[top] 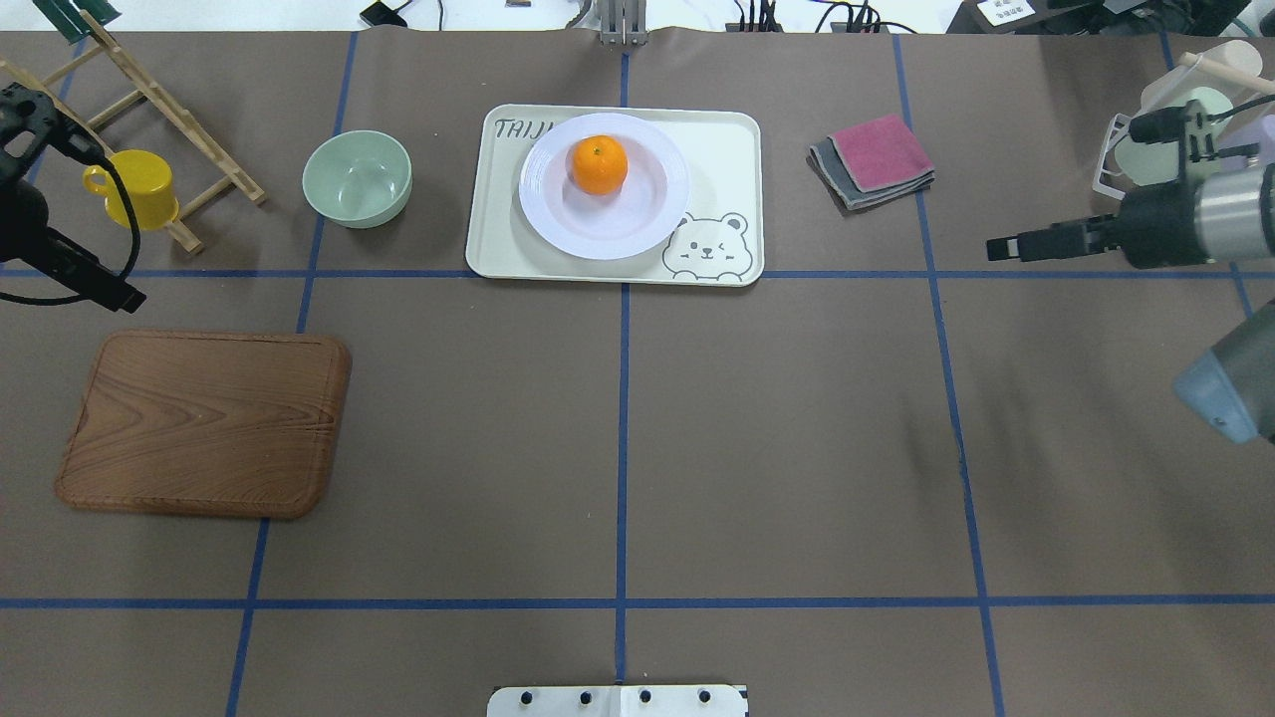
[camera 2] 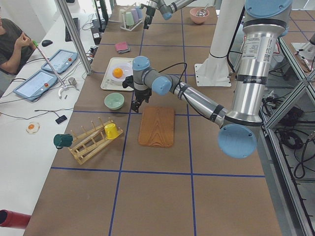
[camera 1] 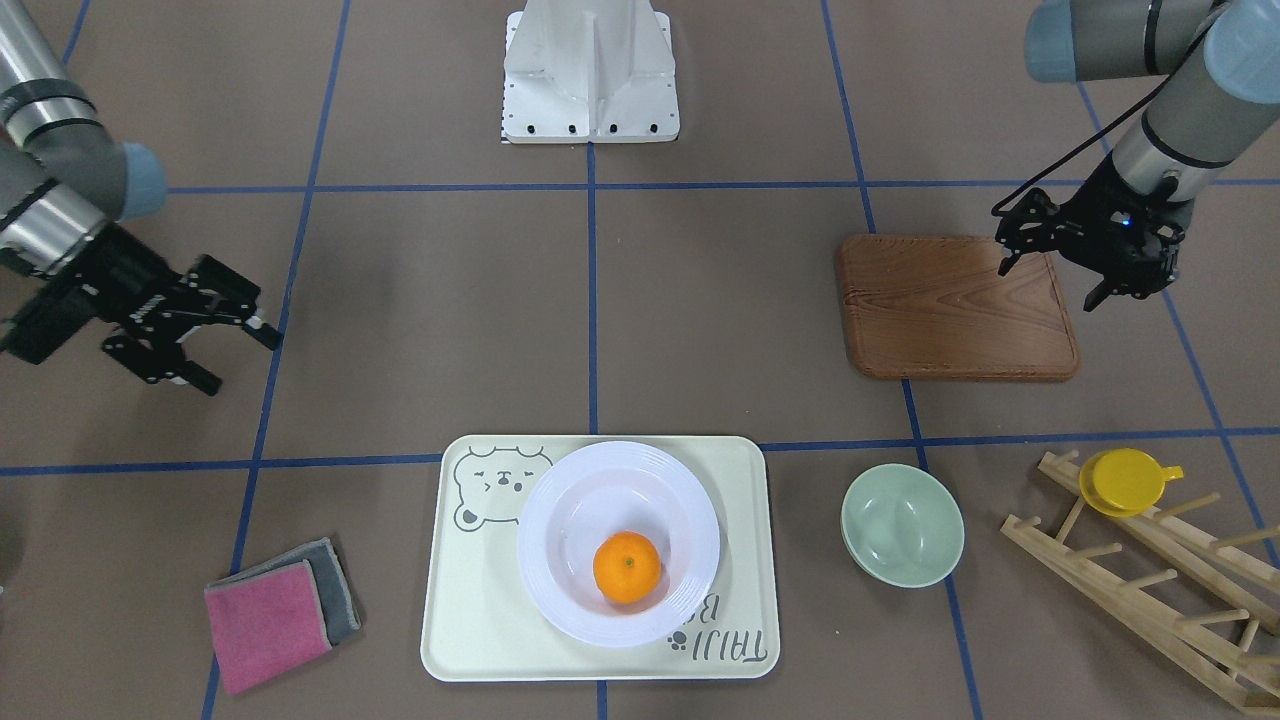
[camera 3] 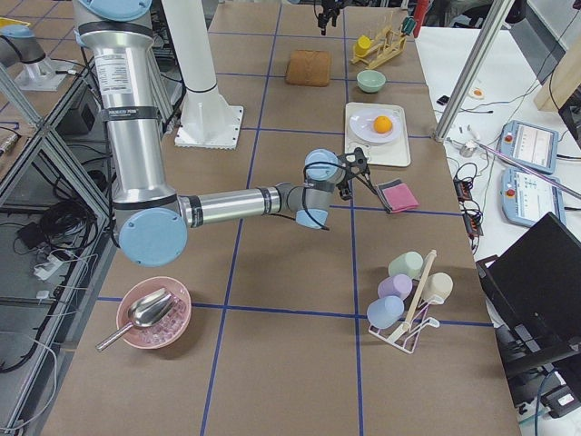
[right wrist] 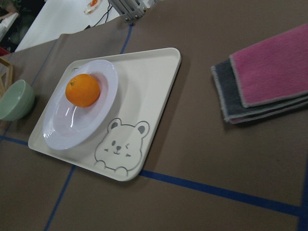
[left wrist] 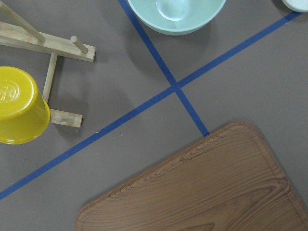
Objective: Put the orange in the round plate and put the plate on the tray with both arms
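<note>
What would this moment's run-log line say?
orange: in round plate | round plate: on tray | left tool: open, empty, near wooden board | right tool: open, empty, away from tray

Brightness: bright and even in every view, lit from above.
Shadows: soft and faint; thin dark edges under the green bowl point(top: 357, 179) and wooden board point(top: 204, 423), and blurred dim patches on the brown table point(top: 797, 448).
Glare: mild sheen on the white plate point(camera 1: 690, 480); the far strip in the overhead view is washed out.
Focus: fixed views sharp; right wrist view slightly soft.
Distortion: side views stretch toward their edges.
</note>
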### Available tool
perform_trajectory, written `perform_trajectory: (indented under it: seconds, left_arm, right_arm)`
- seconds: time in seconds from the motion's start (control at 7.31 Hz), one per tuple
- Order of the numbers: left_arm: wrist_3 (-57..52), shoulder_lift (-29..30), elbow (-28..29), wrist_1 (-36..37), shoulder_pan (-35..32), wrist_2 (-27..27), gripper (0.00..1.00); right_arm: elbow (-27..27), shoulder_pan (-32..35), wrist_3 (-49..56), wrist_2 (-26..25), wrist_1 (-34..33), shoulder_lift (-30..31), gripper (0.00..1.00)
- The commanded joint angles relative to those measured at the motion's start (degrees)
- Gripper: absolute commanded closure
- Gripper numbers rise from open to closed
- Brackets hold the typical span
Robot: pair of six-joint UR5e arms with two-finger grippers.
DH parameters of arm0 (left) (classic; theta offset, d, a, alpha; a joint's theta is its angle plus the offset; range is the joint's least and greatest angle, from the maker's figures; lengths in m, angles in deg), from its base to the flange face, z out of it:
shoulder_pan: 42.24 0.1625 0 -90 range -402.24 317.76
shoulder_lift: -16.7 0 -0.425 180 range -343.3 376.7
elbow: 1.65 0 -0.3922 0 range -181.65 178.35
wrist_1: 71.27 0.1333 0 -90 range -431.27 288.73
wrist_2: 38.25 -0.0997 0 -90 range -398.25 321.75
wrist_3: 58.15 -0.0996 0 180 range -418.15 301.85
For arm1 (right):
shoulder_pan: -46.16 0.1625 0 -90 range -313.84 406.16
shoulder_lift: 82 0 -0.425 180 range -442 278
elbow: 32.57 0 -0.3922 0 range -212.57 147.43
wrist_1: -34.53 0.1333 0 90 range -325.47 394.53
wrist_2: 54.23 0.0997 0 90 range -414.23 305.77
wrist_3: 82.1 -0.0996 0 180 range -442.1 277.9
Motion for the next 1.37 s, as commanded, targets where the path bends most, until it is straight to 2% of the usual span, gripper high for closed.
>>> perform_trajectory:
  seconds: [0.0, 0.14, 0.27, 0.41, 0.55, 0.68, 0.82, 1.23]
  left_arm:
    - [-6.94, -2.68, -0.14, -0.10, -3.96, 0.33, 0.01]
    - [-9.76, -4.00, -0.05, -0.10, -5.81, 0.33, 0.01]
    - [-13.88, -5.23, 0.73, 0.16, -8.78, 1.73, 0.01]
    - [-15.57, -5.59, 2.65, 0.59, -13.16, 4.79, 0.01]
    - [-21.16, -6.55, 6.33, 0.69, -19.04, 8.91, 0.01]
    - [-26.26, -7.61, 9.76, 0.25, -21.71, 10.43, 0.01]
    - [-28.40, -7.79, 12.40, 0.25, -22.95, 10.27, 0.01]
    - [-26.42, -9.73, 14.71, -0.02, -24.72, 10.27, 0.01]
  right_arm:
    - [-0.12, 5.65, 23.99, 1.76, -11.18, 4.10, 0.01]
    - [0.23, 8.28, 35.60, 1.75, -19.87, 4.11, 0.01]
    - [0.23, 10.74, 42.77, 1.75, -25.96, 4.11, 0.01]
    - [0.32, 13.90, 49.71, 1.75, -32.37, 3.76, 0.01]
    - [0.93, 16.89, 58.48, 1.75, -41.40, 3.15, 0.00]
    - [1.28, 18.40, 63.53, 1.75, -48.97, 2.19, 0.00]
    - [1.81, 19.20, 65.32, 2.45, -54.36, 1.92, 0.00]
    - [8.39, 20.52, 65.34, 3.33, -61.78, 4.44, 0.00]
